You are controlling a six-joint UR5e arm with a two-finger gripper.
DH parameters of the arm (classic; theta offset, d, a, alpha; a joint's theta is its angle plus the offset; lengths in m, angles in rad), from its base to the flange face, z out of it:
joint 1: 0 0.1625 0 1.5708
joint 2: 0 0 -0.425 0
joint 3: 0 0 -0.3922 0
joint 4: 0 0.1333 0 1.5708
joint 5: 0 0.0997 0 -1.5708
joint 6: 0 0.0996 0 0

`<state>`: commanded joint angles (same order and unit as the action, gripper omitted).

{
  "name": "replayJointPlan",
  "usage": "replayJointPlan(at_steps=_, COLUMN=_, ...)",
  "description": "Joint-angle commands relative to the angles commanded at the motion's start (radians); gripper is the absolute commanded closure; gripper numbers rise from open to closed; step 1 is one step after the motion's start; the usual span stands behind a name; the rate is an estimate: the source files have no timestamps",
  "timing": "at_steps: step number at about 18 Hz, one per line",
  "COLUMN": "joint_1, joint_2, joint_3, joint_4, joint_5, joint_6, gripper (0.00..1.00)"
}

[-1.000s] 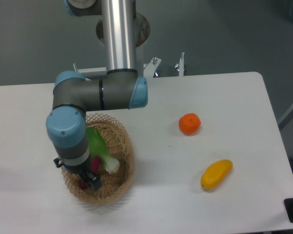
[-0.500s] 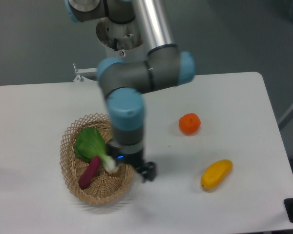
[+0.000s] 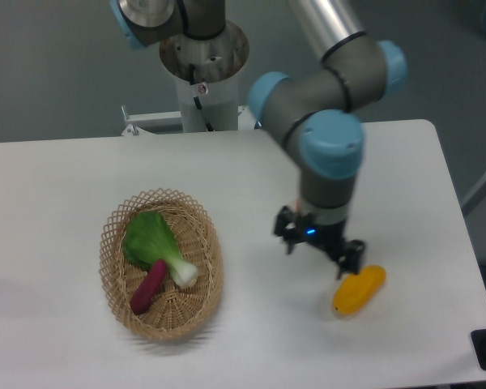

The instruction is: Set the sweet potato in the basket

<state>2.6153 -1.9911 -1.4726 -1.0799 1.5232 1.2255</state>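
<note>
Since the sweet potato (image 3: 148, 286) already lies inside the basket (image 3: 117, 235) beside the bok choy (image 3: 155, 244), the job looks done; the gripper (image 3: 319, 249) hangs spread and empty near the mango (image 3: 360, 290).

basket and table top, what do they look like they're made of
The basket looks like woven wicker or rattan, tan and matte: its strands cross in an open lattice at the rim and weave tighter in the floor. The table top is smooth, plain white with a faint sheen, likely laminate or painted board, though the surface alone does not settle which.
</note>
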Motion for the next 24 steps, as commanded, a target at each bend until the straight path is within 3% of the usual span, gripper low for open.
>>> replayJointPlan(at_steps=6, joint_1=0.066, joint_2=-0.008, joint_3=-0.015, joint_4=-0.002, joint_5=0.081, joint_6=0.107, gripper=0.0)
replayJointPlan(at_steps=11, joint_1=0.13, joint_2=-0.002, joint_3=-0.029, joint_4=-0.008, joint_5=0.081, joint_6=0.213, gripper=0.0)
replayJointPlan(at_steps=24, joint_1=0.146, joint_2=-0.003, joint_3=-0.032, joint_4=-0.008, joint_5=0.075, joint_6=0.239, gripper=0.0)
